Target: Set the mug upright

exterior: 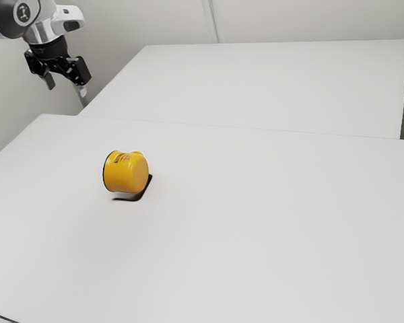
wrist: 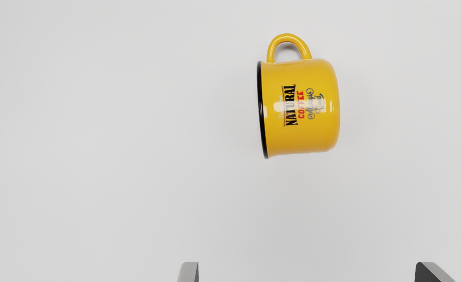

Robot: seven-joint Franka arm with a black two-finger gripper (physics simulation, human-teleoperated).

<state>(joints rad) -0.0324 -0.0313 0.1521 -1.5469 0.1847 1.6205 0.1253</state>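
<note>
Yellow, the mug (wrist: 301, 137) lies on its side on the table (exterior: 256, 229), well apart from the wide-spread pincer (exterior: 66, 87).

White table (exterior: 269, 235), pale wall (exterior: 310, 20) behind

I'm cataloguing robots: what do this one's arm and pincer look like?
The arm has rounded white and grey casings, with a dark grey round cap bearing a pale circular emblem. The black pincer is angular and blocky, with grey showing on its fingers.
</note>
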